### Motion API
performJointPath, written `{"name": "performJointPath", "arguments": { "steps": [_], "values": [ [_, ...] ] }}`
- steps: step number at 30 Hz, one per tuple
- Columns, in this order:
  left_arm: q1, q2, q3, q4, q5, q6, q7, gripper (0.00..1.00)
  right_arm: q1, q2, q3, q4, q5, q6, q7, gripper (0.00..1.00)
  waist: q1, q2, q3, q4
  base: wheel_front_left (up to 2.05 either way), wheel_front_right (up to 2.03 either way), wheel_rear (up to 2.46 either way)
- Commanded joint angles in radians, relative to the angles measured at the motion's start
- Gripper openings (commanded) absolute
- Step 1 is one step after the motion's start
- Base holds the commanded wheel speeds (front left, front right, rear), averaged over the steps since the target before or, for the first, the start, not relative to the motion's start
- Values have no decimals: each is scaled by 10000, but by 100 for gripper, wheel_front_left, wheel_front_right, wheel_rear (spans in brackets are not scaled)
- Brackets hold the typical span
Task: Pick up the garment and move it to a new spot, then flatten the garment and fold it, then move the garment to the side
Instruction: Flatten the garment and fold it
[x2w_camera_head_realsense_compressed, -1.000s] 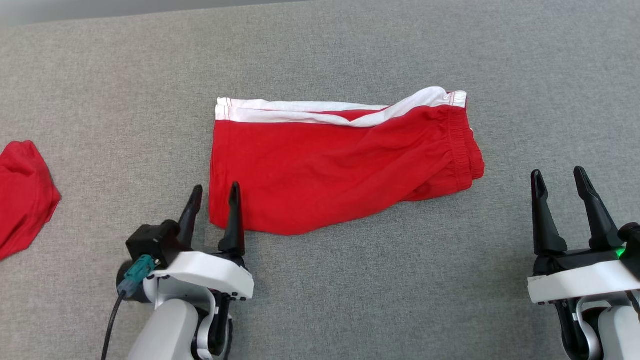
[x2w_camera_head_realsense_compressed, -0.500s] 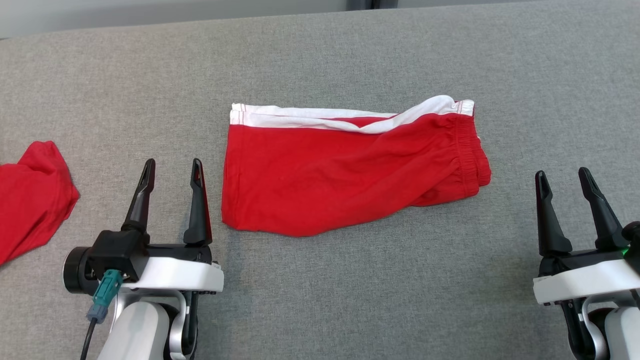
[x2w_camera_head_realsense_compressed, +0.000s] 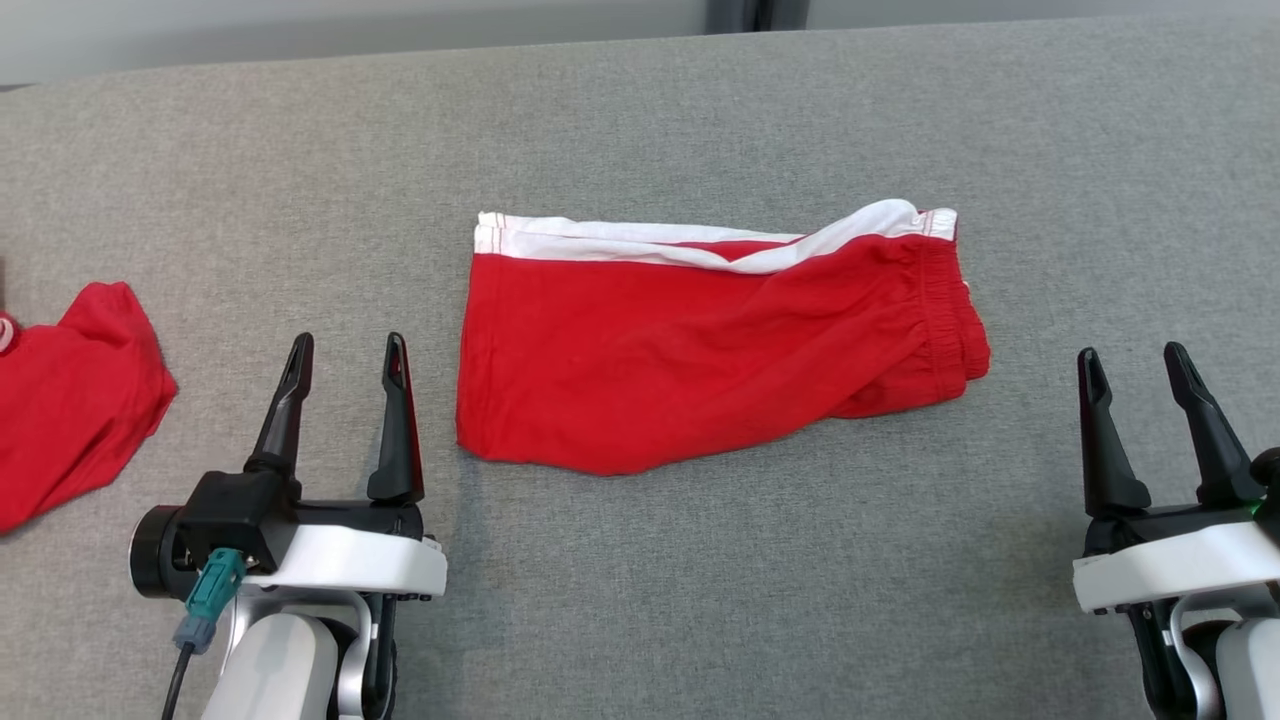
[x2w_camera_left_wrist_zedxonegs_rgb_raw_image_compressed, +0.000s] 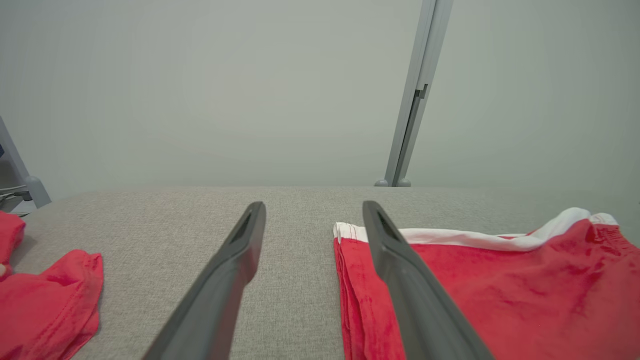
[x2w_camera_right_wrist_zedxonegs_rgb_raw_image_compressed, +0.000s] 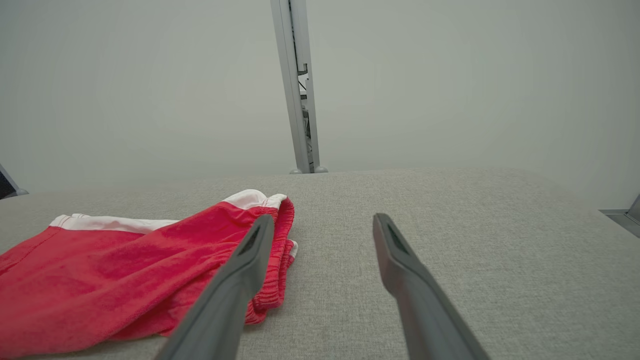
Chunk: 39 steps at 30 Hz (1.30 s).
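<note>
Both grippers stand with jaws spread wide and nothing in them, the left gripper (x2w_camera_head_realsense_compressed: 347, 342) toward the near left corner of the table (x2w_camera_head_realsense_compressed: 640, 600) and the right gripper (x2w_camera_head_realsense_compressed: 1131, 352) toward the near right corner. The garment (x2w_camera_head_realsense_compressed: 700, 360), red shorts with a white band along the far edge, lies folded in the middle of the table between them. Its left edge is just beside the left gripper's inner finger without touching it, and its gathered waistband end is near the right gripper but clearly apart. To my eye the folding isn't done yet, with the waistband end still rumpled, and the shift to the side comes later. For that I'd have each gripper come in low at its own end and pinch through all the layers at once. They should then lift together so the fold holds, and set the garment down short of the other red cloth (x2w_camera_head_realsense_compressed: 70, 390) at the left edge.
</note>
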Motion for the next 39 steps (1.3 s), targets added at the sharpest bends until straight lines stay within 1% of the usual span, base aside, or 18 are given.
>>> {"name": "performJointPath", "arguments": {
  "steps": [1,10,16,22,25,30,37,38,39],
  "values": [
    [-64,15,41,15,1,-45,-14,100,-114,-83,-17,41,28,4,43,100,0,-1,21,95,0,0,0],
    [-187,-131,52,-116,68,-120,-14,100,-912,-483,364,753,193,4,165,100,0,-1,149,549,0,0,0],
    [-313,-256,-13,-126,144,-211,-15,100,-1766,-659,823,2201,504,4,188,100,0,-1,370,883,0,0,0],
    [-478,-401,-102,-47,193,-312,-15,100,-2226,-646,1147,3727,899,4,62,100,0,-1,507,1151,0,0,0],
    [-484,-452,-88,-58,202,-326,-15,100,-2274,-540,1226,4250,1183,4,2,100,0,-1,541,1187,0,0,0],
    [-464,-490,-40,-110,268,-364,-15,100,-2368,-432,1701,4835,1747,4,92,100,0,-1,592,1158,0,0,0],
    [-534,-532,18,-128,372,-394,-15,100,-2627,-693,2322,5261,2362,5,2,100,0,-1,623,1172,0,0,0],
    [-528,-538,24,-125,380,-401,-15,100,-2650,-732,2377,5311,2422,4,-25,91,0,-1,620,1179,0,0,0],
    [-520,-542,37,-122,379,-403,-15,100,-2680,-762,2431,5367,2477,4,-67,69,0,-1,615,1181,0,0,0]
  ]
}}
